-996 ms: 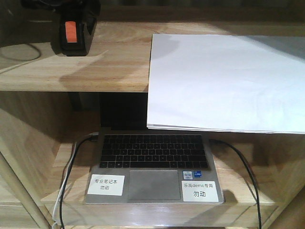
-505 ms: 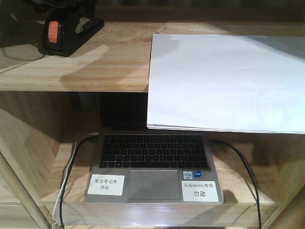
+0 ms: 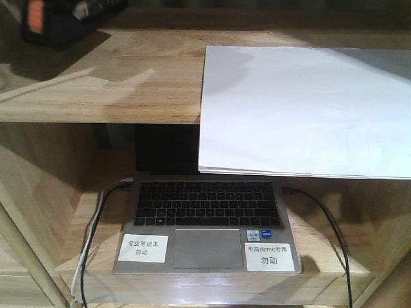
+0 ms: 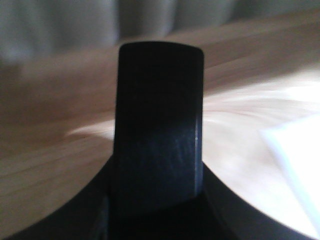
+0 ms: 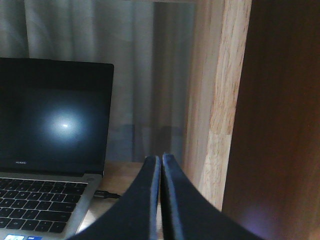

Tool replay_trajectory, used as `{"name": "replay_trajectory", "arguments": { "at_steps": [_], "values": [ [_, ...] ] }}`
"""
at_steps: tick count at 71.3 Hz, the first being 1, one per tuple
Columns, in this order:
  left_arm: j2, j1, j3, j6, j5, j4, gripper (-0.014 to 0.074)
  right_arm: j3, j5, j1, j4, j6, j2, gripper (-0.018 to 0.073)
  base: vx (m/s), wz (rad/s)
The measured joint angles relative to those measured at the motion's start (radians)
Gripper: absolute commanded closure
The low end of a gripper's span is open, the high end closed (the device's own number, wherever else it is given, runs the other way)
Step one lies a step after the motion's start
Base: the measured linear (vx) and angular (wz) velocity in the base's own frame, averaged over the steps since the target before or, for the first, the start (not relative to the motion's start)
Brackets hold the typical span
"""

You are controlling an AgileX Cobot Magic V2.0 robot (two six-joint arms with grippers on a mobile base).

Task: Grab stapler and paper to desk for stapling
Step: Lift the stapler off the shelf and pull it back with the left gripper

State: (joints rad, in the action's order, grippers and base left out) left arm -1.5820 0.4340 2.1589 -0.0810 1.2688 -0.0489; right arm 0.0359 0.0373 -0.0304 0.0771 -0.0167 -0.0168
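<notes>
The stiff, compact stapler (image 3: pixel 61 32) is clamped across its body by the left jaws at the shelf's (image 3: pixel 128 83) back-left corner, the right jaws are closed on nothing, and the limp, slippery paper (image 3: pixel 302 109) would best be pinched where it overhangs the front edge.

An open silver laptop (image 3: pixel 209 221) sits on a light wooden shelf board (image 3: pixel 334 273). Its black keyboard (image 3: pixel 207 203) faces up, and its screen (image 5: pixel 52 112) is dark except for a pale spot of glare. On the laptop's palm rest, a white label (image 3: pixel 142 248) with Chinese text lies left of the grey touchpad (image 3: pixel 207 248), and a second label (image 3: pixel 269 256) lies right of it. A black cable (image 3: pixel 95 224) and a white cable (image 3: pixel 87 250) trail from the laptop's left side. Another black cable (image 3: pixel 331 234) runs from its right side. A grey curtain (image 5: pixel 145 75) hangs behind the laptop, and a wooden upright (image 5: pixel 217 100) stands to its right.
</notes>
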Motion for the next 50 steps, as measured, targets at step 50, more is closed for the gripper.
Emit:
{"name": "replay_trajectory", "arguments": {
  "at_steps": [50],
  "values": [
    [0.609, 0.000, -0.696, 0.413, -0.145, -0.282, 0.0603, 0.000, 0.000, 0.000, 0.000, 0.000, 0.000, 0.0569, 0.00, 0.00]
  ]
}}
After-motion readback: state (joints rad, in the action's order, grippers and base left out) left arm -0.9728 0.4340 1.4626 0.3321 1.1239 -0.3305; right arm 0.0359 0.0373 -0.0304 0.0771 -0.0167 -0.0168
